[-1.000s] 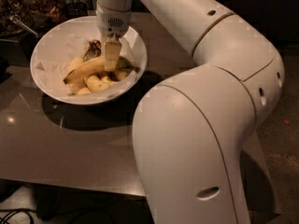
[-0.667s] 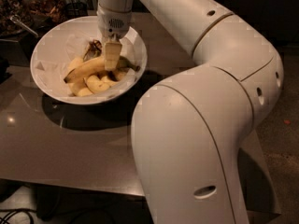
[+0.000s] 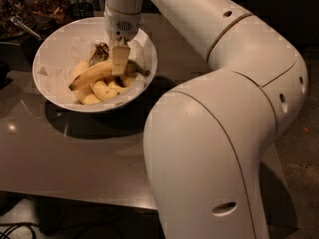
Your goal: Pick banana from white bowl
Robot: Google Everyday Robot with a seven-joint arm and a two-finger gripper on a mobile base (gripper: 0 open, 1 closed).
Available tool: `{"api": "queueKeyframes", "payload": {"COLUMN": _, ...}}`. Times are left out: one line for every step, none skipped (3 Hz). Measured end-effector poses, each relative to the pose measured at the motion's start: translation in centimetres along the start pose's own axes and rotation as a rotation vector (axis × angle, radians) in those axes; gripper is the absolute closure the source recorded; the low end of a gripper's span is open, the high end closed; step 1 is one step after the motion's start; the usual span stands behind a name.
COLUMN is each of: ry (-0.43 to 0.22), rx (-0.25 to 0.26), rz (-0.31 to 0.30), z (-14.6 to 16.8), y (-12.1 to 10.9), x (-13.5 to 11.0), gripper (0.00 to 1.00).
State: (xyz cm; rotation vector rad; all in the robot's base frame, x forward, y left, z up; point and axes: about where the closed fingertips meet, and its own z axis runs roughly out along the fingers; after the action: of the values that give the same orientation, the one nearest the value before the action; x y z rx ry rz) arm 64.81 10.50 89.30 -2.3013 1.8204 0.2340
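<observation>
The white bowl (image 3: 60, 96) stands on the table at the upper left, lined with white paper. Inside lies the long yellow banana (image 3: 92, 72), running from lower left to upper right, with more bananas partly hidden (image 3: 102, 89) below it and a dark brownish bit (image 3: 99, 50) behind it. My gripper (image 3: 118, 63) reaches down into the bowl from above and sits right at the banana's middle-right part. One pale finger (image 3: 118, 59) shows in front of the banana.
The brown table (image 3: 75, 153) carries the bowl. My large white arm (image 3: 214, 133) fills the right half of the view. Dark clutter (image 3: 30, 9) with a metal utensil lies at the back left beyond the bowl.
</observation>
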Motion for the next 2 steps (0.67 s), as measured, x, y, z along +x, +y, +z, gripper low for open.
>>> {"api": "queueKeyframes", "payload": {"ry": -0.016, "rx": 0.063, "rz": 0.010, "z": -1.6, "y": 1.3, "x": 0.0, "gripper": 1.00}}
{"api": "queueKeyframes", "payload": {"ry": -0.025, "rx": 0.124, "rz": 0.000, "z": -3.8, "y": 4.8, "x": -0.1, "gripper": 1.00}}
